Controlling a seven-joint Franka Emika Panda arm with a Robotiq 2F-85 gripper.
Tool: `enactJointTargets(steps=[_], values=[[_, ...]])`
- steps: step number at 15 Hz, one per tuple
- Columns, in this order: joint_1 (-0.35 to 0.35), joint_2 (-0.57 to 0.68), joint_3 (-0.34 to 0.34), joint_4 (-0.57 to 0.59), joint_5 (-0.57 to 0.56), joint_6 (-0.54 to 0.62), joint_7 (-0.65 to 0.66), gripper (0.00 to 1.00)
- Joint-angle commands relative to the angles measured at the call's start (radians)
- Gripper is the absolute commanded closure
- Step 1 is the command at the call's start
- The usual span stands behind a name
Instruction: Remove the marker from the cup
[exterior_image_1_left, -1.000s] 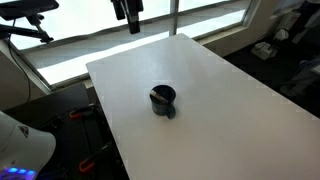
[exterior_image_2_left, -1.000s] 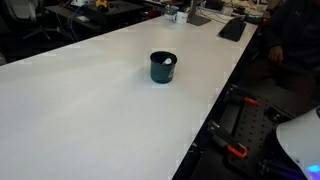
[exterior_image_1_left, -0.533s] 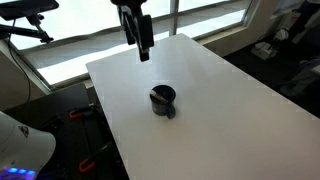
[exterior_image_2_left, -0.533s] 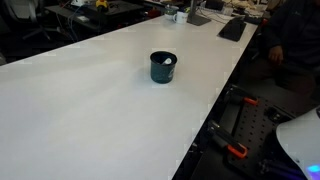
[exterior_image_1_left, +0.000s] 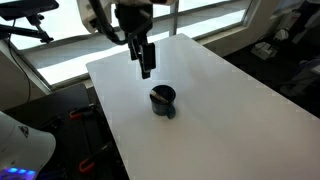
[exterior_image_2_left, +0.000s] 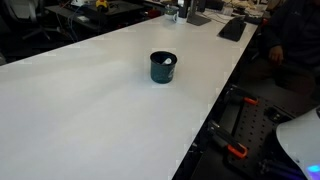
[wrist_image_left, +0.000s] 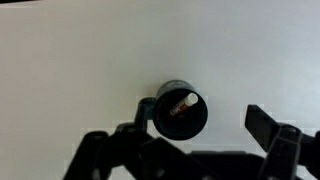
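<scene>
Noting progress first: by my reading, removal has not begun. Lowering, gripping and lifting are all left to do.

In an exterior view, the cup sits upright near the middle of the table. Its contents are too small to read here. The arm enters from the top of the frame. The gripper points down, above the tabletop and near the cup on its far-edge side, touching nothing.

In an exterior view with the gripper's fingers just showing at the top edge, the marker leans inside the cup, its pale tip at the rim.

Wrist view looks straight down into the cup, with the marker inside, slanting toward the rim. The fingers are spread wide and the claw is empty. The cup shows between them, well below.
</scene>
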Motion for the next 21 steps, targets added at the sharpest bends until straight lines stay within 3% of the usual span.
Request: enactJointTargets(steps=[1, 7, 8, 21], values=[[-0.004, 0.066, -0.016, 0.005, 0.012, 0.086, -0.085, 0.0], [0.0, 0.177, -0.075, 0.024, 0.055, 0.233, -0.303, 0.0], [-0.011, 0.141, -0.053, 0.005, 0.027, 0.201, -0.232, 0.0], [-0.004, 0.167, -0.042, -0.009, 0.028, 0.224, -0.243, 0.0]])
